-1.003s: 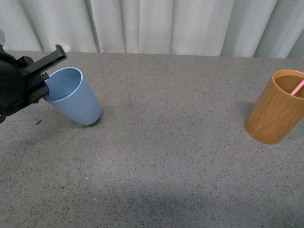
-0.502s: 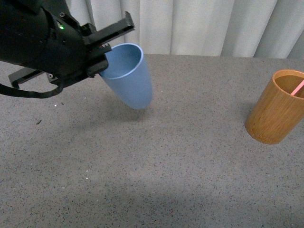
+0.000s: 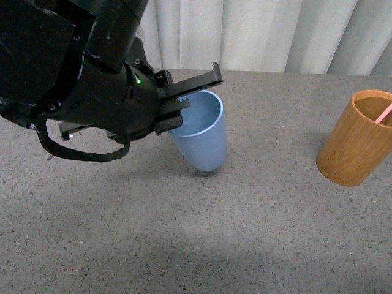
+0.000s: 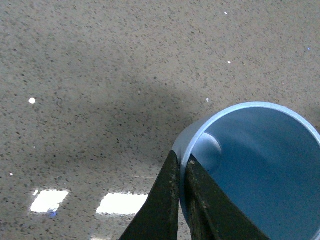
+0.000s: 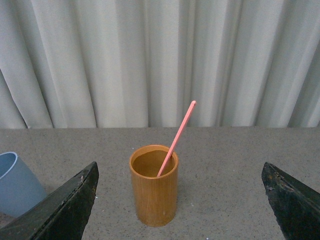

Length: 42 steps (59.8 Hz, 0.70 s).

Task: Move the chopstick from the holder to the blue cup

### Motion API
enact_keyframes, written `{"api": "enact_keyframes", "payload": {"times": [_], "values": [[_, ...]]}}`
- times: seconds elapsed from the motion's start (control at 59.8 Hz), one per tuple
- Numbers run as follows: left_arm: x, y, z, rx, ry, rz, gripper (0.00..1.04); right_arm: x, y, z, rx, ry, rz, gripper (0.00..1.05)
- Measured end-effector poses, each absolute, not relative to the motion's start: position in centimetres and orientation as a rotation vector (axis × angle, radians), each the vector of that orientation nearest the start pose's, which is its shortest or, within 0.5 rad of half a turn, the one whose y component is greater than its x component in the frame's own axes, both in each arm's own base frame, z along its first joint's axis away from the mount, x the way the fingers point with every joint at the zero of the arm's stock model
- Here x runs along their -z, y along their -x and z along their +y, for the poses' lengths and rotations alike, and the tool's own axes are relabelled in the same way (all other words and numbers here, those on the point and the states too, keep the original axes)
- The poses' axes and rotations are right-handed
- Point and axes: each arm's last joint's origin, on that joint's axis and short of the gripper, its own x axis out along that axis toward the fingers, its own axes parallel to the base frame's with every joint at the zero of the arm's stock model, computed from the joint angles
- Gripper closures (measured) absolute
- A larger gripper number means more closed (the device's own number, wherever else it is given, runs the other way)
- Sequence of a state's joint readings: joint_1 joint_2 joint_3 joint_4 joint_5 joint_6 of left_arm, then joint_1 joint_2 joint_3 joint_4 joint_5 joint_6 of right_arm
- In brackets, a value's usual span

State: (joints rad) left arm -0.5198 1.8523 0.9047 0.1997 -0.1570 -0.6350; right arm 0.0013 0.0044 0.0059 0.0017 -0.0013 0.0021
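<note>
My left gripper (image 3: 187, 98) is shut on the rim of the blue cup (image 3: 202, 138), one finger inside and one outside, holding it near the table's middle, base at or just above the surface. The left wrist view shows the fingers (image 4: 167, 200) pinching the cup's (image 4: 255, 165) rim. The orange-brown holder (image 3: 355, 138) stands at the right edge with a pink-red chopstick (image 3: 384, 113) leaning in it. In the right wrist view the holder (image 5: 154, 185) stands ahead, centred between my right gripper's (image 5: 180, 202) wide-open fingers, with the chopstick (image 5: 176, 139) sticking out; the blue cup (image 5: 15, 182) shows at the left edge.
The grey speckled tabletop (image 3: 245, 233) runs back to a white curtain (image 3: 275, 30) along its far edge. My left arm's black body (image 3: 67, 73) fills the upper left of the front view.
My left arm has carried the blue cup from the far left toward the table's middle, lifting it, then bringing it down and nearly upright. The holder and chopstick have not moved.
</note>
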Motion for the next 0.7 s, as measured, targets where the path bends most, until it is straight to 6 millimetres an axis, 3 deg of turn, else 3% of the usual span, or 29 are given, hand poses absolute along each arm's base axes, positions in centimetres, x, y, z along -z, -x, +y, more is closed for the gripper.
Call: {"api": "enact_keyframes", "payload": {"times": [0.702], "values": [[-10.9, -29.9, -19.4, 0.100, 0.347, 0.807, 1.01, -16.5, -9.8, 0.0, -0.003, -0.002, -0.003, 0.09]]}}
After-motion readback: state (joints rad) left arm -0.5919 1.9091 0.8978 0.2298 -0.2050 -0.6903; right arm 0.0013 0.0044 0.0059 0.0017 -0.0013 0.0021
